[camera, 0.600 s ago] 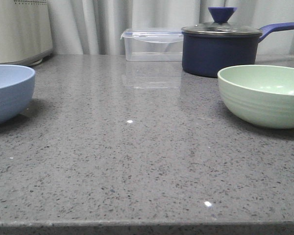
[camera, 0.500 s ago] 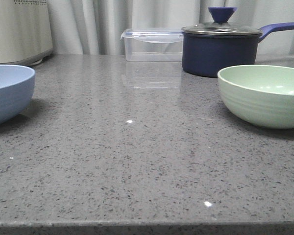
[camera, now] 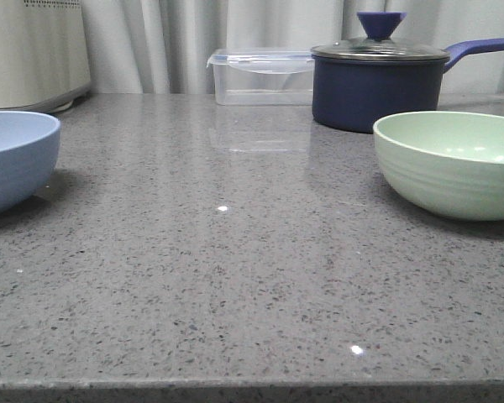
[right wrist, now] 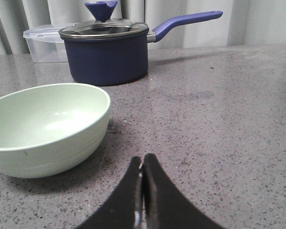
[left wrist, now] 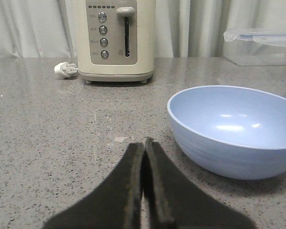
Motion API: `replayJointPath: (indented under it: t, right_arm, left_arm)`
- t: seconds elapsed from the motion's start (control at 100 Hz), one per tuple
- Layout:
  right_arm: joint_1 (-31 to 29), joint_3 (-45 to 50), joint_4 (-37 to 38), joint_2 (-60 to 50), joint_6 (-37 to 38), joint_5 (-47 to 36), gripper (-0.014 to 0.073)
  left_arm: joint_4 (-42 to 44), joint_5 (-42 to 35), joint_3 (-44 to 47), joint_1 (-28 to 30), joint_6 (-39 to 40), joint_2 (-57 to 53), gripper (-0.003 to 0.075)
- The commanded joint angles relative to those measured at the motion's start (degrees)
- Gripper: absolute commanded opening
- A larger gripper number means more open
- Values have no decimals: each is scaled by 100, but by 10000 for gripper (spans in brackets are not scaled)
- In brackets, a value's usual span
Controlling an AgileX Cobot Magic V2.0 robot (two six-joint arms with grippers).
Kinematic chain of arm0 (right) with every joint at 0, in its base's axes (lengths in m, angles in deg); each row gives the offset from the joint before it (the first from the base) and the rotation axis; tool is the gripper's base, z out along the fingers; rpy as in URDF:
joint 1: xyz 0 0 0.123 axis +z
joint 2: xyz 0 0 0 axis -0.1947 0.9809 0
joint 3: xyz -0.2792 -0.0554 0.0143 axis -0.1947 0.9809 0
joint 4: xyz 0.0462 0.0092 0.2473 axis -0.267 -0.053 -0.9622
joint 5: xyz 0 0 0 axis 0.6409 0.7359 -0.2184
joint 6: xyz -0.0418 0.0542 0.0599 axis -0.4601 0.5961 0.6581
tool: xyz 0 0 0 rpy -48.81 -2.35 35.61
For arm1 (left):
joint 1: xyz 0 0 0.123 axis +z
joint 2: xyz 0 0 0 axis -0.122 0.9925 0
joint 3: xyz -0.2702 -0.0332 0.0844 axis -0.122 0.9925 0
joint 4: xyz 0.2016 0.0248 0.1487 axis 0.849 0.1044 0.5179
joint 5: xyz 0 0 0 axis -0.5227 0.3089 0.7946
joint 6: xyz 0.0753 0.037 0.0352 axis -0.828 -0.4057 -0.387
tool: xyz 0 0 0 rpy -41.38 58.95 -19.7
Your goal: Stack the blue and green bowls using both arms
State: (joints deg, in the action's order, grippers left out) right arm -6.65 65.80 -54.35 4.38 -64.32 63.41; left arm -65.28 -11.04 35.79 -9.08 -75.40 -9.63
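Left hand [left wrist: 144, 143] and right hand [right wrist: 143, 160]: both pressed closed on nothing, low over the bench [camera: 235, 277].
From my feeds, the blue bowl [camera: 13, 159] sits upright at the bench's left edge, near my left hand but apart from it; a toaster [left wrist: 115, 40] stands behind. The green bowl [camera: 449, 164] sits upright far right, well apart from the blue, with the navy saucepan [camera: 378, 80] just behind it and a clear lidded container [camera: 260, 75] beside that.

A speckled grey stone countertop [camera: 235, 277] runs back to pale pleated curtains [camera: 176, 42].
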Motion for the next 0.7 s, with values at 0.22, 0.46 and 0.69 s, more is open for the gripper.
replayJointPath:
  t: [0.22, 0.46, 0.69]
  right_arm:
    - [-22, 3, 36, -110, -40, -528, -81]
    - [-15, -167, -18, -68, -34, -473, -81]
    - [-15, -1006, -18, 463, -34, 457, -78]
  left_arm:
    - [-36, -497, 230, 1, 61, -205, -20]
    - [-36, -346, -157, 1, 61, -181, -20]
    - [-36, 406, -1264, 1, 61, 293, -20]
